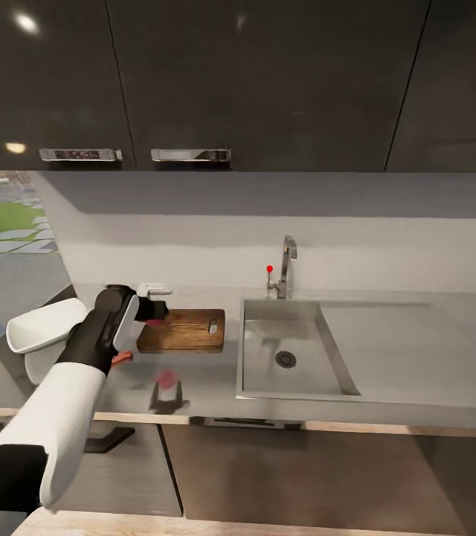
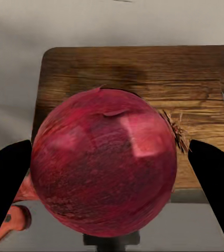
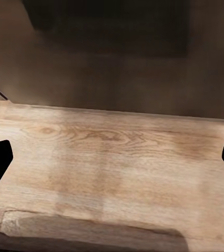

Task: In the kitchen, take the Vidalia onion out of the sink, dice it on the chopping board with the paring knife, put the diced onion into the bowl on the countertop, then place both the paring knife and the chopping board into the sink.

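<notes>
Onion held in our left hand (image 2: 112, 173) over the chopping board's (image 1: 186, 330) near end.

Our left wrist view shows the red-skinned onion (image 2: 104, 163) gripped between both fingers, with the paring knife's (image 2: 17, 210) orange handle beside it on the tabletop (image 1: 216, 383). Our head view adds the white bowl (image 1: 41, 325) left of the board and the sink (image 1: 290, 350) to its right. Our right hand's (image 3: 112, 163) fingers stand wide apart above a wooden floor (image 3: 117, 157).

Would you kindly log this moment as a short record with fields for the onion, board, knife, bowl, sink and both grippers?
onion: red-purple, held between the left gripper fingers above the board's near-left end
board: flat on the countertop left of the sink
knife: only a red-orange handle shows, by the board's left edge
bowl: white, at the counter's left end
sink: empty basin, drain visible
right gripper: fingertips apart, over a wooden floor
</notes>
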Controlling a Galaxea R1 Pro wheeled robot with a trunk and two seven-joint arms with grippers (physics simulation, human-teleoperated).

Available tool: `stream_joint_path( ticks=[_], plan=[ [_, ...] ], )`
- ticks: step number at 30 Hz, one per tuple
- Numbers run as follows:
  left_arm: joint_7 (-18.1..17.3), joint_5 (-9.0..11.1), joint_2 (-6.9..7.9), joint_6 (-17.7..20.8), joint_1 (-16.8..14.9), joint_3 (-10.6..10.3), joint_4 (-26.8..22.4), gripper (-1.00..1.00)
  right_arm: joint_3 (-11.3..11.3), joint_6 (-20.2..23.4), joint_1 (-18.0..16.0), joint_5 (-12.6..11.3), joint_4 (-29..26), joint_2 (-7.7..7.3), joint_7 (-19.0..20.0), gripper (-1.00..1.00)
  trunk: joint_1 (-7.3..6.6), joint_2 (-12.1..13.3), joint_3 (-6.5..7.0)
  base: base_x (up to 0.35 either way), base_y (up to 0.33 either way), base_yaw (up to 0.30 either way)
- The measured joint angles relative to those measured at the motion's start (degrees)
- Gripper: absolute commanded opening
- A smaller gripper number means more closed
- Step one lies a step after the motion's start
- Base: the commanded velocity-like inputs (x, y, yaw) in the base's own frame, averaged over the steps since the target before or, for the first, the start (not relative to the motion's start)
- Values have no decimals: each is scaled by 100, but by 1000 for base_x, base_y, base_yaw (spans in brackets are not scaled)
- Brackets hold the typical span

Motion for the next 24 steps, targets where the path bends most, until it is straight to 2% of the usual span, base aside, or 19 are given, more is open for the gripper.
stream_joint_path(
  ticks=[6,15,24],
  plan=[
    [-1,-7,-164,-10,0,-28,137,-100,-2,-1,0,0,0,0,0,100,0,0,-14,0,0,0],
    [0,-21,-167,-17,0,-29,127,-100,2,-1,0,0,0,6,-1,100,0,0,-32,10,-14,0],
    [0,-19,-181,-19,0,-29,125,-100,2,-2,0,0,0,3,-2,100,-2,0,-33,177,-174,0]
  ],
)
